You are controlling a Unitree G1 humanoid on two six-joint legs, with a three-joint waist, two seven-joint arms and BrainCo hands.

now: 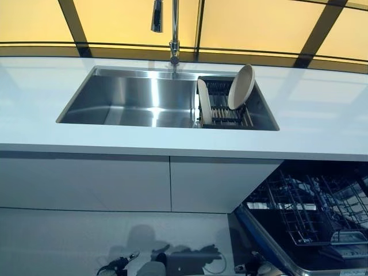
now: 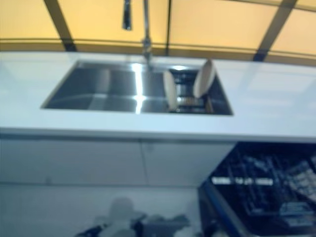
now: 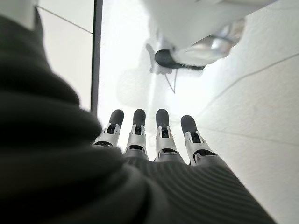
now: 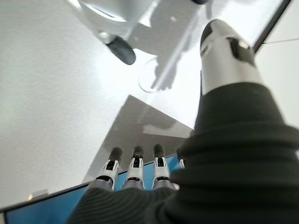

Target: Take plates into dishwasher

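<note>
Two beige plates stand in a dark drying rack point(image 1: 225, 114) at the right end of the steel sink point(image 1: 132, 103). One plate point(image 1: 241, 86) leans at the rack's far right and faces me. The other plate point(image 1: 203, 102) stands edge-on at the rack's left. The dishwasher is open at the lower right, with its wire rack point(image 1: 313, 210) pulled out. My left hand point(image 3: 159, 140) hangs low over the floor, fingers straight and empty. My right hand point(image 4: 135, 170) also hangs low with straight fingers, empty, its thumb point(image 4: 224, 51) apart, above the dishwasher's blue-edged door point(image 4: 51, 207).
A white countertop point(image 1: 322, 115) surrounds the sink, with a faucet point(image 1: 173, 34) behind it. White cabinet fronts point(image 1: 115, 184) run below the counter, left of the dishwasher. The dishwasher's lowered door point(image 1: 270, 241) juts out at the lower right.
</note>
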